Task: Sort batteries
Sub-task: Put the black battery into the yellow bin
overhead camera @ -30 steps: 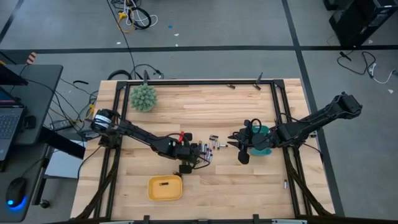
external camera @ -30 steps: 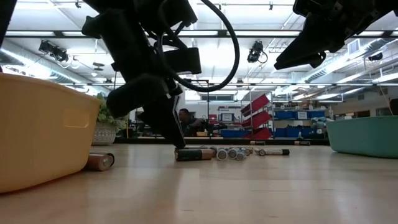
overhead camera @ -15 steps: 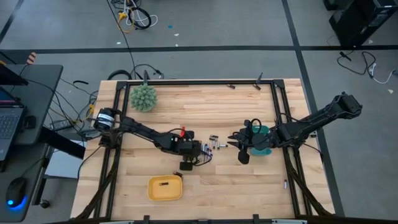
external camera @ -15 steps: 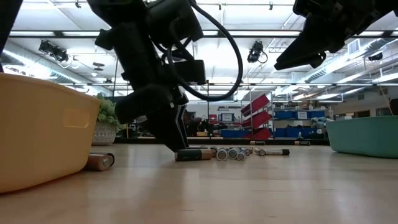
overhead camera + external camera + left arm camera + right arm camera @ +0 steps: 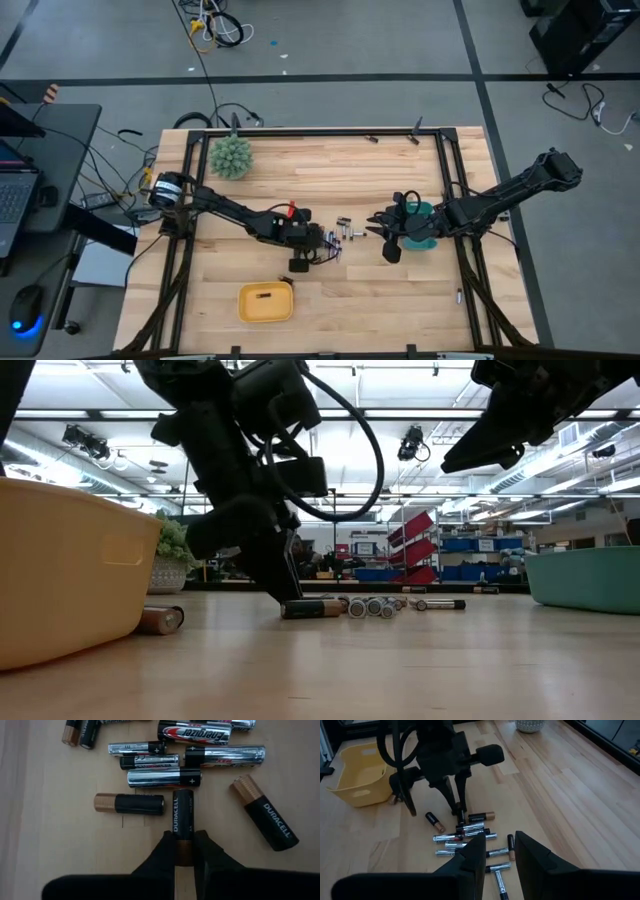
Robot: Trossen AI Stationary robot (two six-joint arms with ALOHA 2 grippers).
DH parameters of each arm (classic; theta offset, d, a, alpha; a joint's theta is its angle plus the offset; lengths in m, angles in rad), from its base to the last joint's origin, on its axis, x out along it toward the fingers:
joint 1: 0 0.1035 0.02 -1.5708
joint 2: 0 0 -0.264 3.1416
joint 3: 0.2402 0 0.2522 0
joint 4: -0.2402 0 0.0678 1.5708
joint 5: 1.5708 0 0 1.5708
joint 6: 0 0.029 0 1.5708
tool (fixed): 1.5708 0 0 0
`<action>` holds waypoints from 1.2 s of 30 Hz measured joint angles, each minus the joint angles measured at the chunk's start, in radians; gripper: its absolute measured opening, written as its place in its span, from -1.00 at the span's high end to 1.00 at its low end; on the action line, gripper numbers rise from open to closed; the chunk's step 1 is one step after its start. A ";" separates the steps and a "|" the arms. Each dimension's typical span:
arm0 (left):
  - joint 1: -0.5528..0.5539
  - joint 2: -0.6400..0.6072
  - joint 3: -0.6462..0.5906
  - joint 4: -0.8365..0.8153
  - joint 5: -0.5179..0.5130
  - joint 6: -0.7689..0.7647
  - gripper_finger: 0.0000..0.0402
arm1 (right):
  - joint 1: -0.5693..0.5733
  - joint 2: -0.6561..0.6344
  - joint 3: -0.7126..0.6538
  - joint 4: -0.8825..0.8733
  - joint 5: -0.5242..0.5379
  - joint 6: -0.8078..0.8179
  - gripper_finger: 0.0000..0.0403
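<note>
My left end effector [image 5: 184, 849] is clamped on a black, copper-capped Duracell battery [image 5: 183, 818]. Silver and black batteries [image 5: 165, 776] lie clustered beyond it. My right end effector [image 5: 499, 851] hangs slightly apart.

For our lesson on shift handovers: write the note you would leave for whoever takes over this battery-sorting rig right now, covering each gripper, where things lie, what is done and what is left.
Left gripper: down at the table, fingers shut on the copper end of a black Duracell battery at the near edge of the pile; not lifted.
Right gripper: waiting in the air beside the teal tray, fingers apart, holding nothing.
Batteries: loose pile at mid-table; one stray lies beside the yellow tray.
Done: something small lies in the yellow tray; I cannot tell what.
Left: carry the gripped cell to a tray, then sort the rest of the pile and the stray.
</note>
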 joint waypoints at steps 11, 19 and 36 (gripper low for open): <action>0.002 -0.024 -0.023 0.062 0.023 0.009 0.92 | 0.000 0.000 0.000 0.000 0.001 -0.001 0.55; 0.001 -0.090 -0.028 0.055 0.055 0.030 0.93 | 0.000 0.000 0.000 -0.001 0.001 0.000 0.55; -0.008 -0.203 -0.025 0.070 0.087 0.062 0.93 | 0.000 0.000 0.000 -0.001 0.002 -0.007 0.55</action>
